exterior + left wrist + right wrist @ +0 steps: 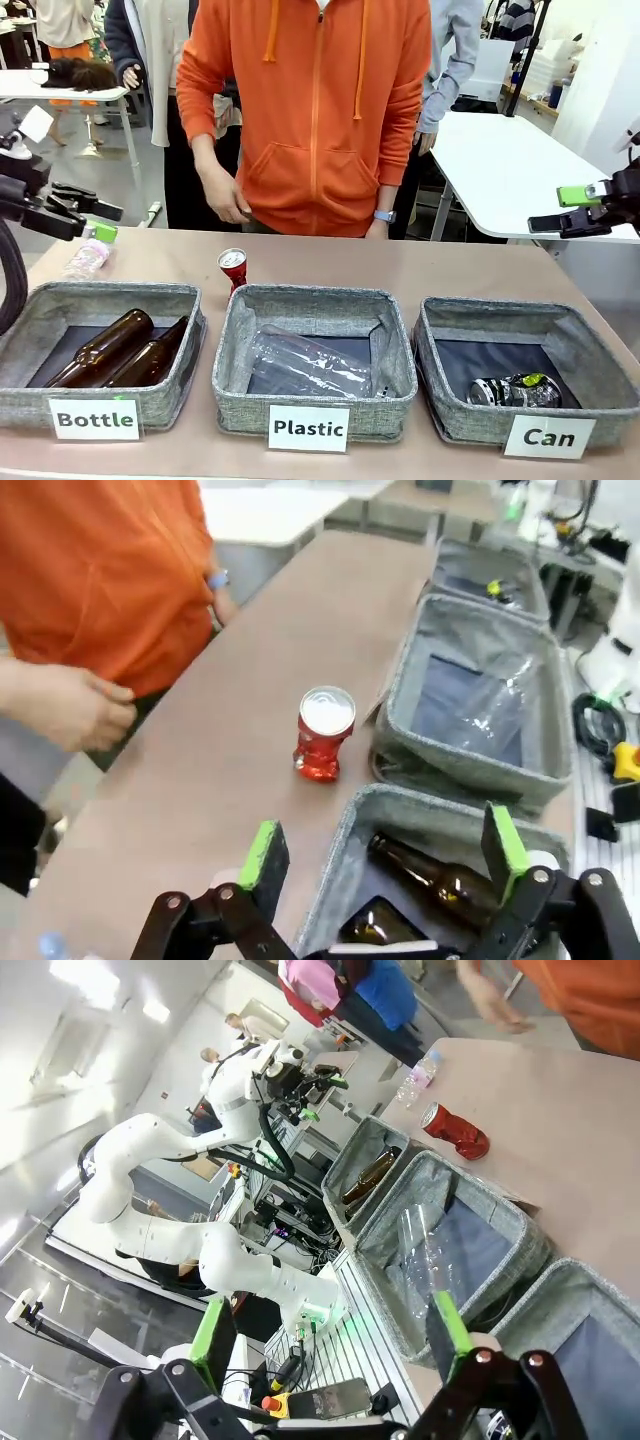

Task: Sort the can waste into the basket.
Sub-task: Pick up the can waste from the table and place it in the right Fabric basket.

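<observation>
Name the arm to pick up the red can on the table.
Left, probably: the left gripper is open, the red can upright ahead of it; the right gripper hangs farther off, over by the basket.

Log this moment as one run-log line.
left gripper open, empty; right gripper open, empty; dented red metal can upright on table; crushed dark can in grey fabric Can basket

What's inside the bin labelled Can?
One crushed dark can lies on the dark floor of the Can basket, near its front wall. That wall hides the floor strip just behind it. The red can stands outside on the table.
</observation>
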Tool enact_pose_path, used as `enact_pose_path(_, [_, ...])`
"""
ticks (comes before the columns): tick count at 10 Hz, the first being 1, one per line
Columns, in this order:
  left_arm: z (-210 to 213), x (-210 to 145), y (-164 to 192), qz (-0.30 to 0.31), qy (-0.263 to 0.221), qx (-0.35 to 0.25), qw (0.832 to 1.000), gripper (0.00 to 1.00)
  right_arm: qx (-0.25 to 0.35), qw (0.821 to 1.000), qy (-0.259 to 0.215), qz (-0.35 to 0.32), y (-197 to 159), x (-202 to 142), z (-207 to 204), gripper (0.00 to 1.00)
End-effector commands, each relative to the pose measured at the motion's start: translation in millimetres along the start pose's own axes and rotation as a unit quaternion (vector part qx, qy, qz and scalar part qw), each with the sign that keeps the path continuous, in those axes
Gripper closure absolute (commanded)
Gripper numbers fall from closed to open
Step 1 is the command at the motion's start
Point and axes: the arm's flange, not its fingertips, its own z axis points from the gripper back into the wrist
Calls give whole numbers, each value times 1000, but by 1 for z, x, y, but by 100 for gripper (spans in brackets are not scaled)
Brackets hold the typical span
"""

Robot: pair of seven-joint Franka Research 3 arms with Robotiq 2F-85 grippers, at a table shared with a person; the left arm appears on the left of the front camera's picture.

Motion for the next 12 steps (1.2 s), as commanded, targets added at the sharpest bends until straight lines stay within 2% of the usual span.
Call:
enact_pose_path(1, [10, 6, 4, 38, -23, -30, 999, 0, 1, 1000, 5, 11, 1, 0, 2, 0])
enact_pose_path(2, [0, 0, 0, 0, 0, 0, 1000, 0, 1, 1000, 5, 11, 1, 0, 2, 0])
enact_pose_path(3, [9, -5, 13, 23, -1, 9, 1000, 0, 1, 1000, 5, 11, 1, 0, 2, 0])
enact_pose_path(5, [90, -22, 18, 35, 2, 128, 991, 0, 1, 1000, 5, 11, 1, 0, 2, 0])
enact_pose_path(7, [174, -42, -14, 36, -10, 194, 980, 0, 1, 1000, 5, 11, 1, 0, 2, 0])
enact_pose_path(8, [203, -52, -35, 32, -17, 213, 976, 0, 1, 1000, 5, 11, 1, 0, 2, 0])
enact_pose_path(12, [264, -96, -88, 66, -45, 334, 939, 0, 1, 1000, 5, 11, 1, 0, 2, 0])
